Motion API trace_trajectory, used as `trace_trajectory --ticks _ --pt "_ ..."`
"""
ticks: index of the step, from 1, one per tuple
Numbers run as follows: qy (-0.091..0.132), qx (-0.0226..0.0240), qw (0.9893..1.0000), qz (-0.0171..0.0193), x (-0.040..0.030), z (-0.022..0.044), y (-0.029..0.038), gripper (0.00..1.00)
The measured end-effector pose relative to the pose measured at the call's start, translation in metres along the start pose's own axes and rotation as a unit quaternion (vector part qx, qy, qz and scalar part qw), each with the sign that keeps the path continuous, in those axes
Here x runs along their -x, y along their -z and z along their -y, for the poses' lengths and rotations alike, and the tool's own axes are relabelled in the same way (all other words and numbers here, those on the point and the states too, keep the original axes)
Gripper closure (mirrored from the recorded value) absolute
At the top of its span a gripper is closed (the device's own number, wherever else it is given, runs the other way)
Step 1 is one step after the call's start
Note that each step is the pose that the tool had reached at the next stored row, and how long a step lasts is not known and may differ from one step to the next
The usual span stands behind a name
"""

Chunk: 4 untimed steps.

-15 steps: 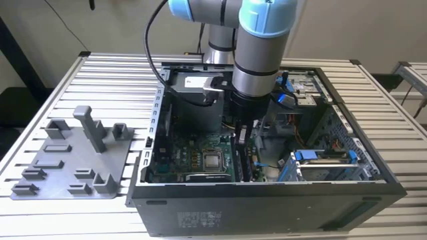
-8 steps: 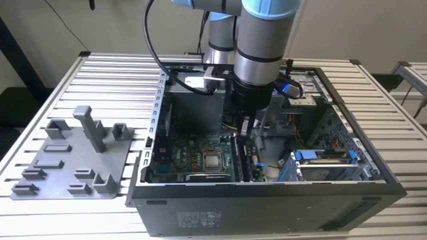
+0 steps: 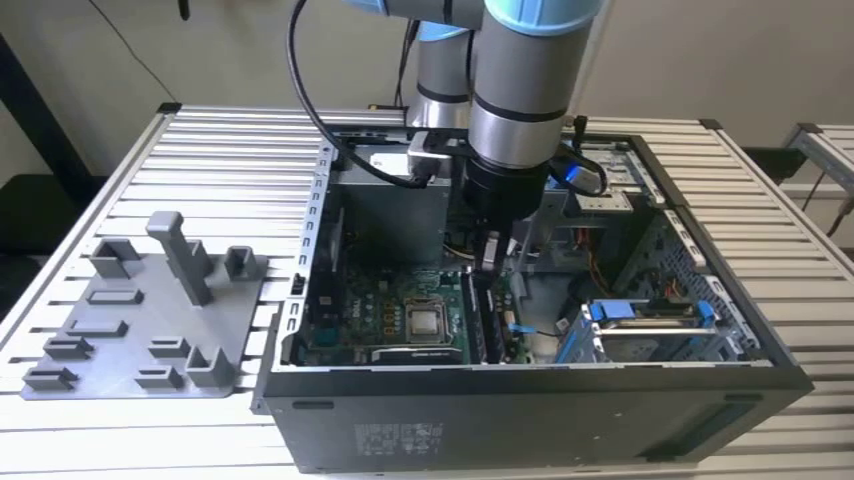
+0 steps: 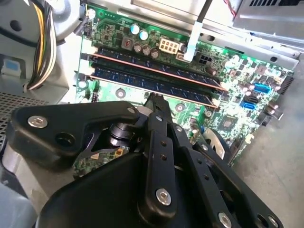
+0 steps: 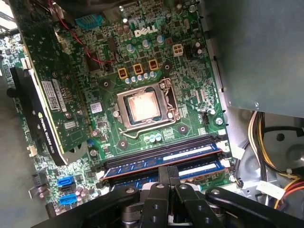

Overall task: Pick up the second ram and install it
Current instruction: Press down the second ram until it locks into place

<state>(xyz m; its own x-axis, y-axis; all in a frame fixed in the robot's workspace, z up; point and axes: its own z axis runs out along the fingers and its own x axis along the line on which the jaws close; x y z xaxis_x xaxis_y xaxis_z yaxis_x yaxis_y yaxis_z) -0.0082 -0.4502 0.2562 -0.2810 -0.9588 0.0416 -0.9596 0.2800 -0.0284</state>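
Exterior and wrist views of the arm reaching down into an open computer case (image 3: 534, 405) that lies on a slatted table (image 3: 227, 150). A grey parts holder (image 3: 147, 320) sits on the table at the exterior view's left of the case. The gripper (image 3: 491, 258) hangs low over the motherboard (image 5: 142, 47), to the exterior view's right of the bare processor socket (image 5: 142, 107). Its jaws are drawn together into one narrow tip. Both wrist views show two memory sticks lying side by side in their slots. The second ram (image 4: 142, 81) is the one nearer the tip, and the first stick (image 4: 152, 61) lies just beyond it. The tip appears at the second ram's top edge, about midway along it. Whether it presses on that edge or hovers above cannot be told. Judged from this, the step in hand is seating. Done well, it needs a straight downward push, with the stick kept square in its slot and both ends sinking evenly until the end latches (image 5: 222, 148) close.
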Motion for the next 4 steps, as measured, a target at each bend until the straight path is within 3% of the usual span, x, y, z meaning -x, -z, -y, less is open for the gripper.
trace_trajectory --ticks 4 --pt "0.000 -0.0004 1.0000 -0.0014 0.0000 0.0000 0.0000 0.89"
